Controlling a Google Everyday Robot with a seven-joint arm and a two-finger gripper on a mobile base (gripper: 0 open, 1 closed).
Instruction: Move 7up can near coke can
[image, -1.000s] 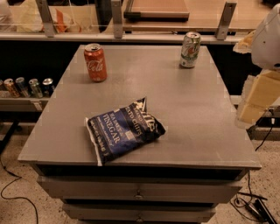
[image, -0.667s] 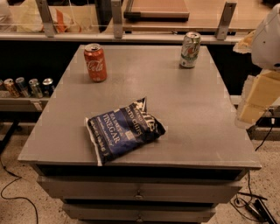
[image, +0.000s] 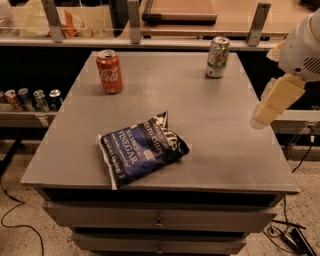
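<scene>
The 7up can (image: 218, 56), silvery-white with green markings, stands upright near the far right corner of the grey table (image: 220, 135). The coke can (image: 109, 71), red with white script, stands upright near the far left, well apart from the 7up can. My gripper (image: 265, 112) shows as a pale beige part below the white arm housing (image: 305, 47). It hangs over the table's right edge, nearer the camera than the 7up can and to its right. It holds nothing that I can see.
A blue vinegar chips bag (image: 142, 147) lies on the front middle of the table. Several small cans (image: 30, 99) stand in a row on a low shelf to the left. A counter with posts (image: 134, 20) runs behind the table. Cables (image: 287, 235) lie on the floor.
The arm and its beige end have shifted slightly left, further over the table's right edge. The cans and the bag have not moved.
</scene>
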